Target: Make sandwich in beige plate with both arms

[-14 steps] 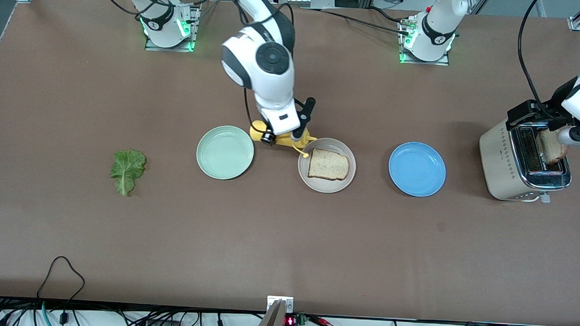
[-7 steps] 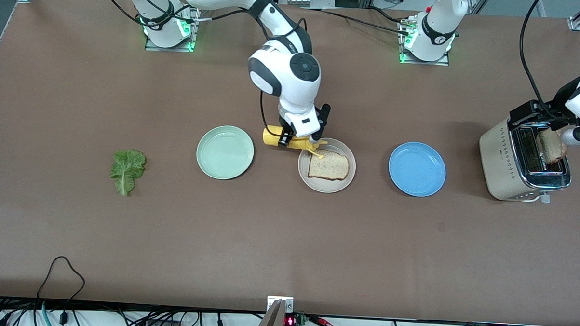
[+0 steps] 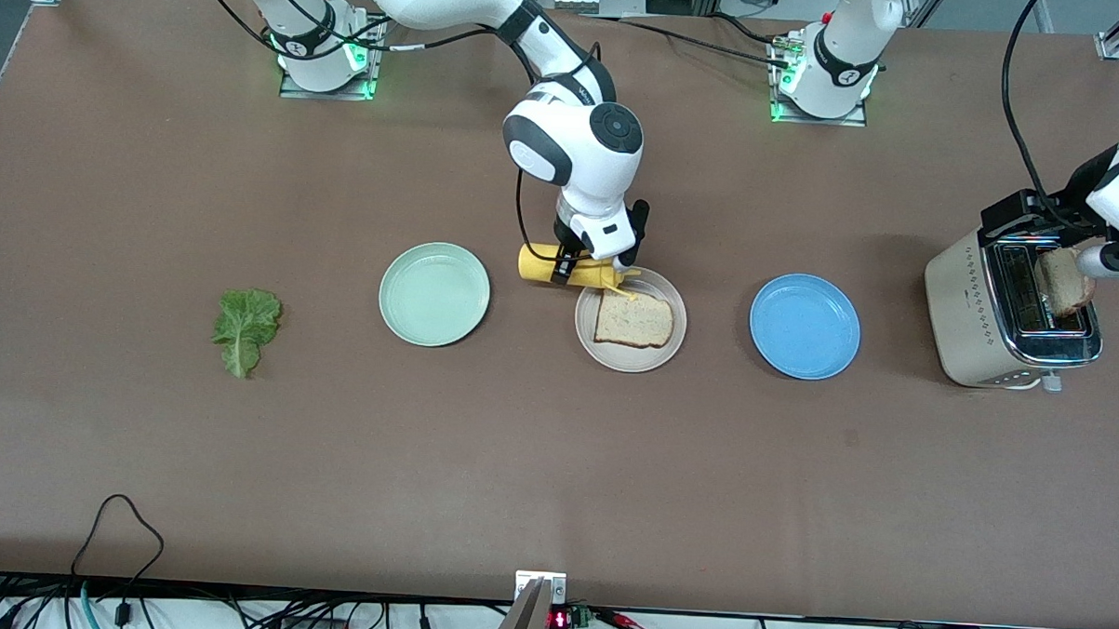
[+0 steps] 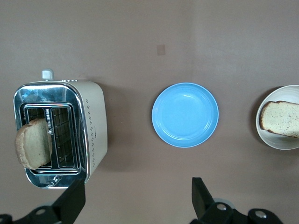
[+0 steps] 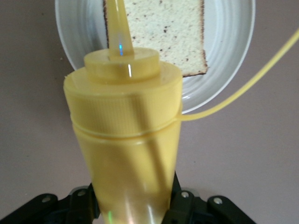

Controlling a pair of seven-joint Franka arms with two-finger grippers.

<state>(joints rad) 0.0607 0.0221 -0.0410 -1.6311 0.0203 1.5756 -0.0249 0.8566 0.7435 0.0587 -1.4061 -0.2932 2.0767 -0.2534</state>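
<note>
While clamped on a yellow bottle (image 3: 561,266), right claw (image 3: 587,264) hangs at the beige plate's (image 3: 629,354) rim nearest the bases, bottle tipped with its nozzle (image 5: 117,28) over the single bread slice (image 3: 634,319) lying on that plate. Left claw (image 4: 135,200) up over the tabletop (image 3: 554,463) beside the toaster (image 3: 978,320), fingers (image 4: 72,200) spread wide, nothing between them. Second slice (image 4: 33,149) standing in a toaster slot, possibly leaning. Blue plate (image 3: 805,326) between beige plate and toaster; green plate (image 3: 435,293) and lettuce (image 3: 245,329) toward the right arm's end.
</note>
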